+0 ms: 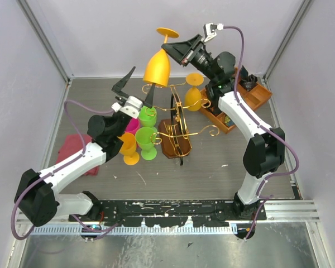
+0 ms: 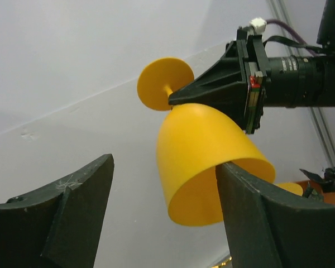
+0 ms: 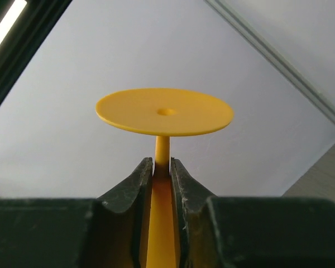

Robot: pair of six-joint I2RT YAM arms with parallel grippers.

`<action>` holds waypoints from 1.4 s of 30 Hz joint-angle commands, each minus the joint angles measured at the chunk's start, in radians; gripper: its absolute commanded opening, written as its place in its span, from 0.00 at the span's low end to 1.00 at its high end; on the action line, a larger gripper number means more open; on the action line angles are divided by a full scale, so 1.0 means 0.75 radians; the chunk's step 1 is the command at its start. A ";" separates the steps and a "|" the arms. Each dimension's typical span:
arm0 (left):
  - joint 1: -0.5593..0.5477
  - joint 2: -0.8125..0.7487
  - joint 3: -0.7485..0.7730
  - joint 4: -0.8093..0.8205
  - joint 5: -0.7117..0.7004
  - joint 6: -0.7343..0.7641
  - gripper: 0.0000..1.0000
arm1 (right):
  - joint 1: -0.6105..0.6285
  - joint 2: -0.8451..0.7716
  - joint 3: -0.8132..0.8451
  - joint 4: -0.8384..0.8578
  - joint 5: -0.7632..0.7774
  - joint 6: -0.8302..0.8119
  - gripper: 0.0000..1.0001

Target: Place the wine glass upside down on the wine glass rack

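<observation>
My right gripper [image 1: 170, 49] is shut on the stem of a yellow wine glass [image 1: 157, 68] and holds it upside down, foot up, high above the table behind the rack. In the right wrist view both fingers clamp the stem [image 3: 162, 151] just under the round foot [image 3: 164, 111]. The wine glass rack [image 1: 178, 120], gold wire on a dark-brown base [image 1: 176, 146], stands mid-table. My left gripper [image 1: 137, 89] is open and empty, pointing up at the glass. In the left wrist view the bowl [image 2: 201, 162] hangs beyond its spread fingers [image 2: 72, 212], partly behind the right one.
A second yellow glass [image 1: 194, 96] hangs on the rack's right side. Two green glasses [image 1: 147, 138], an orange glass [image 1: 128, 146] and a pink cup [image 1: 131, 125] stand left of the rack. A wooden compartment tray [image 1: 255, 99] sits back right. A red cloth [image 1: 70, 149] lies left.
</observation>
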 commanded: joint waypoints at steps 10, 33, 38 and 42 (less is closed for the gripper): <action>-0.004 -0.227 -0.004 -0.558 -0.119 0.042 0.86 | -0.231 -0.259 -0.013 -0.287 0.070 -0.594 0.01; 0.405 -0.057 0.435 -1.288 -0.347 -0.673 0.99 | -0.464 -1.246 -0.845 -0.987 0.415 -1.822 0.01; 0.409 -0.061 0.429 -1.284 -0.322 -0.688 0.98 | -0.497 -1.373 -1.083 -0.831 0.256 -1.866 0.01; 0.412 -0.067 0.429 -1.282 -0.295 -0.698 0.98 | -0.540 -1.352 -1.170 -0.684 0.067 -1.808 0.01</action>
